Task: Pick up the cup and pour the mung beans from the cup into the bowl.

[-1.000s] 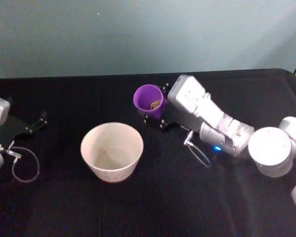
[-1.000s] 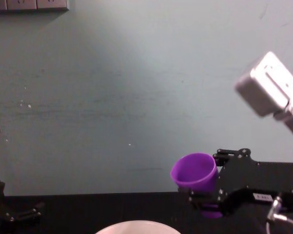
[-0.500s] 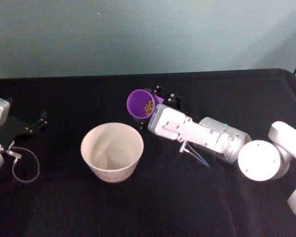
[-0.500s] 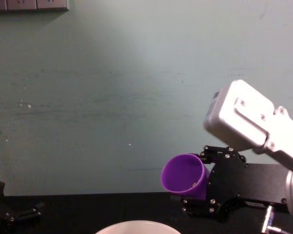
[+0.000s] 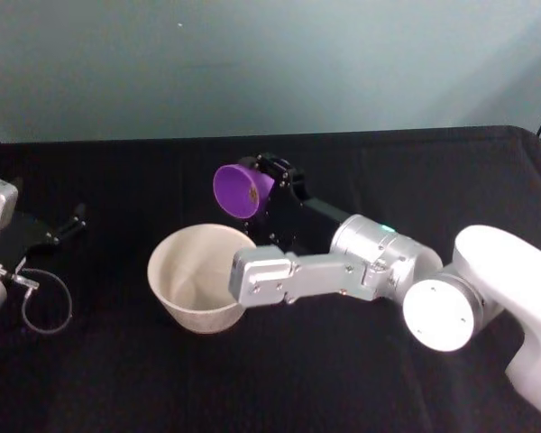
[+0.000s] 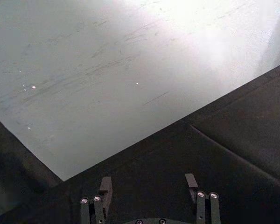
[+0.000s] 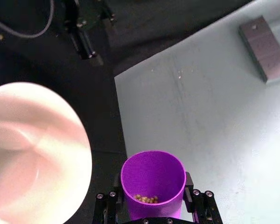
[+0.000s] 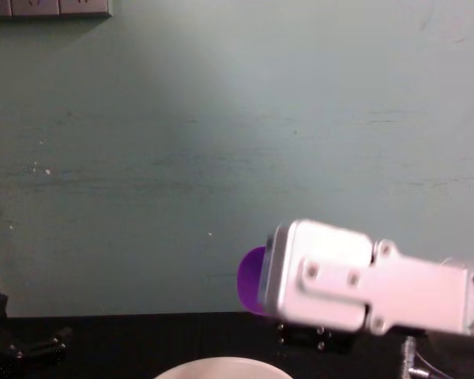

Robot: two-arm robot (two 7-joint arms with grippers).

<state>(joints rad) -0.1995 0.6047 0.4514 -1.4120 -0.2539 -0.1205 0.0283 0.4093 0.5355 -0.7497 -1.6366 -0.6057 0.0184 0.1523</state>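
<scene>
Right gripper [image 5: 254, 198] holds 1 tilted cup [image 5: 234, 187] near 1 bowl [image 5: 186, 305].

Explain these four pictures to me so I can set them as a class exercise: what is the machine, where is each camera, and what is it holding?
This is a robot with two arms, each ending in a two-fingered gripper. One picture looks down from its head, one looks forward from its chest, and one camera rides on each wrist. On the black table stands a wide pale bowl. The right gripper is shut on a small purple cup, held lifted and tilted near the bowl. The right wrist view shows a few mung beans inside it. The left gripper sits open at the table's left side, holding nothing.
</scene>
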